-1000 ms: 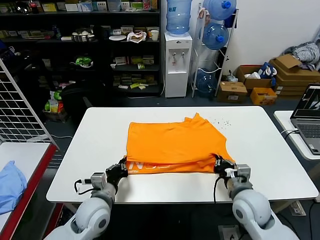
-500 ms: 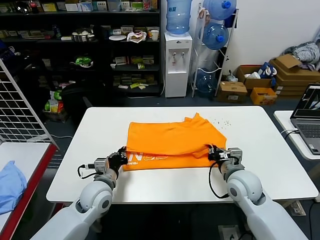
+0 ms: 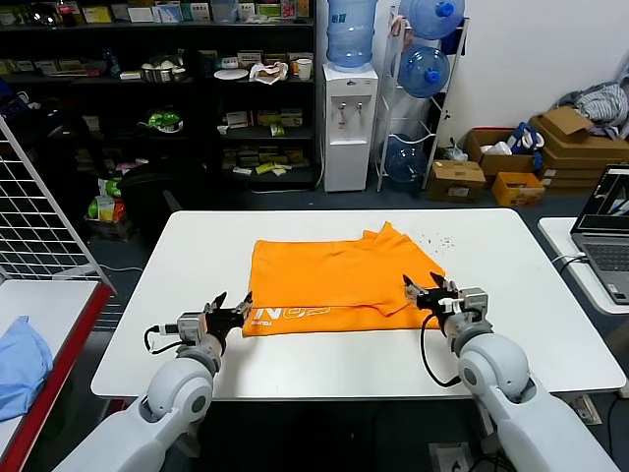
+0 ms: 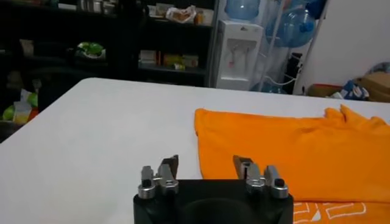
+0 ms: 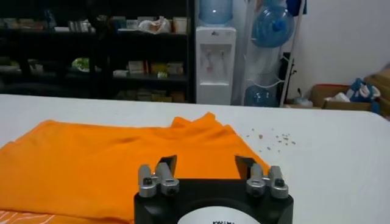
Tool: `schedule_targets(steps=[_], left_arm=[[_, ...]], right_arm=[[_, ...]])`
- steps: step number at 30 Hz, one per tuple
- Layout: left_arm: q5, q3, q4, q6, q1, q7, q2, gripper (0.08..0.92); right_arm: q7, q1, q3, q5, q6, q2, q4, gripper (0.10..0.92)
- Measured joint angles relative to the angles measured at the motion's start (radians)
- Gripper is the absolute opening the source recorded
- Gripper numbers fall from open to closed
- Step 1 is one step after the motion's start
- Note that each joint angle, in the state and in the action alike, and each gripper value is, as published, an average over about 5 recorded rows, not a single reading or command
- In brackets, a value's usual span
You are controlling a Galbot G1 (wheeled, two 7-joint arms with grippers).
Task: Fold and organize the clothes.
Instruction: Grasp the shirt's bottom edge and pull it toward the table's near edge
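- The orange T-shirt (image 3: 339,285) is laid flat at the middle of the white table (image 3: 511,285), with its near hem folded up so that white lettering (image 3: 295,315) is shown along the near edge, toward 7 o'clock of the cloth.
- The left gripper (image 3: 228,313) is held just beside the near-left corner of the T-shirt, at about 8 o'clock of it; its fingers are spread apart and nothing is held.
- The right gripper (image 3: 429,292) is held at the near-right corner, at about 4 o'clock; its fingers are likewise spread, empty, close over the folded edge.
- The step in hand is judged to be the release of a first fold.
- To do it well, both grippers should be drawn straight back and slightly up, so that the fresh fold is not dragged or reopened.
- The right side is seen to be bunched near the sleeve (image 3: 393,236); a smoothing pass may be needed before the next fold is taken.
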Motion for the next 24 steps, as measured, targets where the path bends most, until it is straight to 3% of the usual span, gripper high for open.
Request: schedule_targets(steps=[5, 9, 24], left_arm=[[-0.003, -0.015, -0.031, 0.002, 0.057, 0.002, 0.009, 0.823], [0.004, -0.018, -0.042, 0.003, 0.102, 0.009, 0.004, 0.905], [0.03, -0.013, -0.009, 0.002, 0.13, 0.035, -0.036, 0.921]], right_arm=[[-0.055, -0.091, 0.064, -0.007, 0.041, -0.036, 0.016, 0.911], [-0.095, -0.161, 0.105, -0.002, 0.061, -0.057, 0.021, 0.92], [-0.137, -0.231, 0.141, 0.015, 0.08, -0.058, -0.033, 0.921]])
